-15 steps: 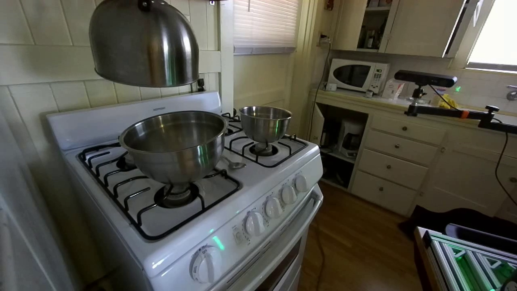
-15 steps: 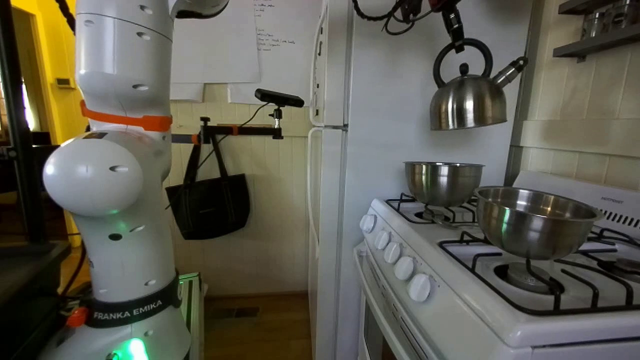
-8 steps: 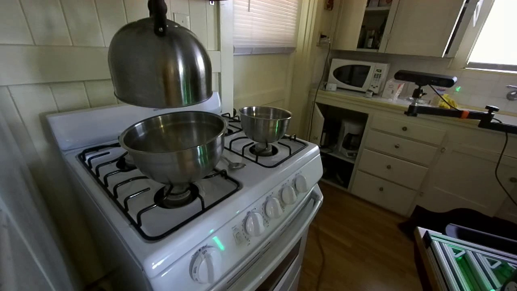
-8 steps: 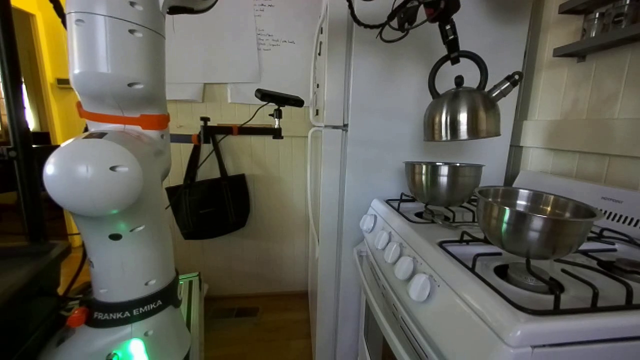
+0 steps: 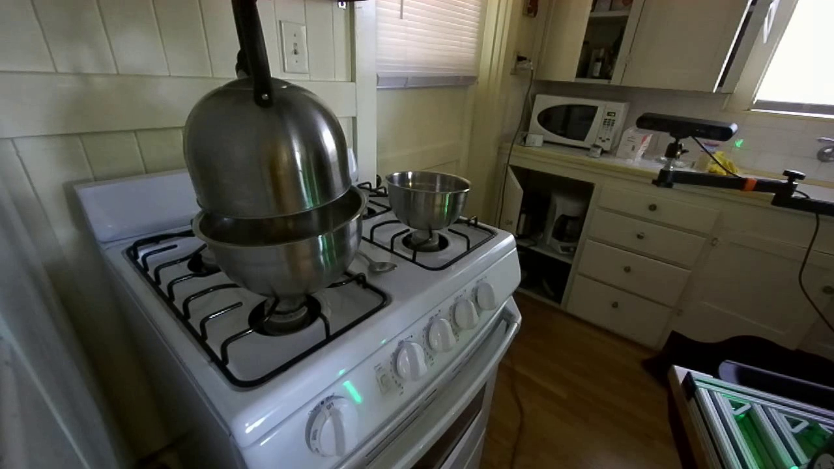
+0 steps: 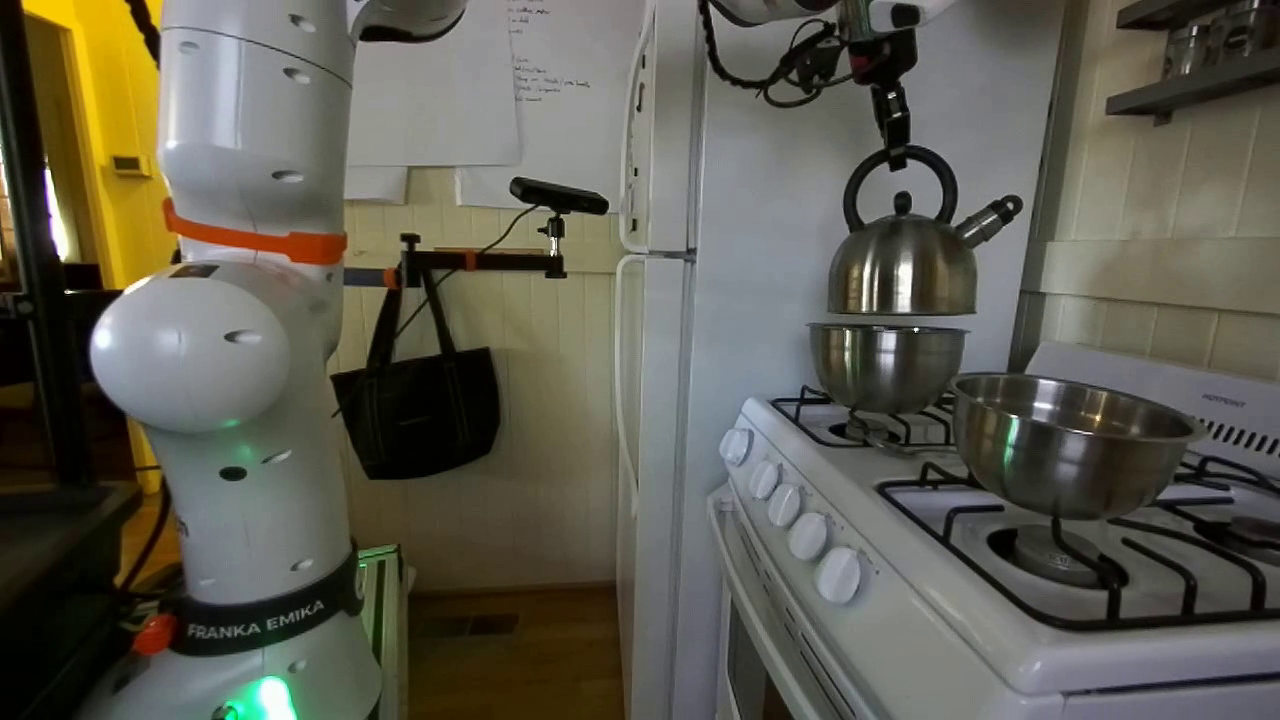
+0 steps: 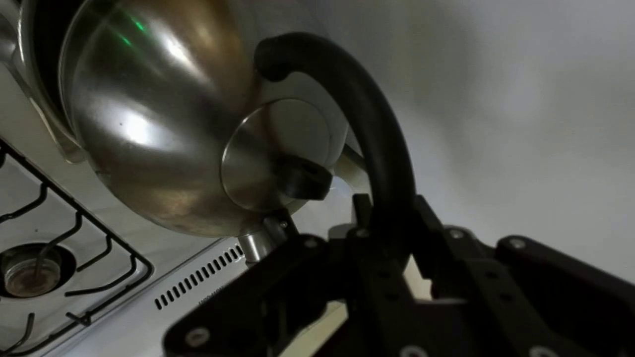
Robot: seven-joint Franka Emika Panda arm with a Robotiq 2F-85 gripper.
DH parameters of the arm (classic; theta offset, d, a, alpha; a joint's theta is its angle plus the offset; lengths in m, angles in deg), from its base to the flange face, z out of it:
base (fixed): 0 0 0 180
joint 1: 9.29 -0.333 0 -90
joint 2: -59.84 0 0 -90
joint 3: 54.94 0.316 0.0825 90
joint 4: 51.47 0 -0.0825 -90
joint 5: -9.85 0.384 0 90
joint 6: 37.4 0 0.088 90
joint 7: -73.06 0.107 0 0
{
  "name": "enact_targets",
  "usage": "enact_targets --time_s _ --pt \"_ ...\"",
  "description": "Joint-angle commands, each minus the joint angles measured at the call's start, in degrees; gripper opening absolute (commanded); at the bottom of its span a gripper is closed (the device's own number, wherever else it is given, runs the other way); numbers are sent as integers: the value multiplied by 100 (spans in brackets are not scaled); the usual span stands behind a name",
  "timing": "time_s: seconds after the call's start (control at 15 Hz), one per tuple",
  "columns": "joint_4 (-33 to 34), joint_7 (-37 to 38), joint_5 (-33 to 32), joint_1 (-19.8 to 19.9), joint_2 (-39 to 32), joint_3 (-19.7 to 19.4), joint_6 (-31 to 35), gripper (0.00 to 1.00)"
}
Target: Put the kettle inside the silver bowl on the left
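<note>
My gripper (image 7: pixel 392 213) is engaged on the handle (image 7: pixel 366 106) of the kettle (image 7: pixel 163 129). My fingers (image 7: pixel 430 223) are drawn together, parted only by the thickness of the dark handle bar between them. In the wrist view, the lid knob (image 7: pixel 302 178) sits at 10 o'clock from my grip, and the kettle body lies beyond it on the same bearing.

In an exterior view, I hold the kettle at 12 o'clock from the bowl (image 6: pixel 888 370). The kettle hangs upright with its base near level. A narrow gap keeps base and rim apart. My grip is at 12 o'clock on the handle ring; the spout (image 6: pixel 990 222) points to 2 o'clock. The fridge (image 6: pixel 760 200) stands behind the kettle. My arm (image 6: pixel 225 400) rises at 9 o'clock from the stove (image 6: pixel 940 610), and a bag (image 6: pixel 420 420) hangs at 3 o'clock from the arm.

In an exterior view, the base of the kettle (image 5: pixel 267 150) overlaps the bowl's mouth; the frame edge cuts off the top of the handle. The pot (image 5: pixel 428 200) stands between 2 and 3 o'clock from the bowl. Bowl and pot both rest on the stove. A spoon (image 5: pixel 379 266) lies on the stove top between them. Five dials (image 5: pixel 412 360) line the stove front. A microwave (image 5: pixel 576 124) sits at 2 o'clock from the pot.
</note>
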Motion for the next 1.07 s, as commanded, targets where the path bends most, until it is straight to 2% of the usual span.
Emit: enact_targets --time_s 0.0,1.0 --pt "306 -136 -6 -125 -49 -63 -286 5" --pt "359 -288 115 -168 -264 -116 -390 5"
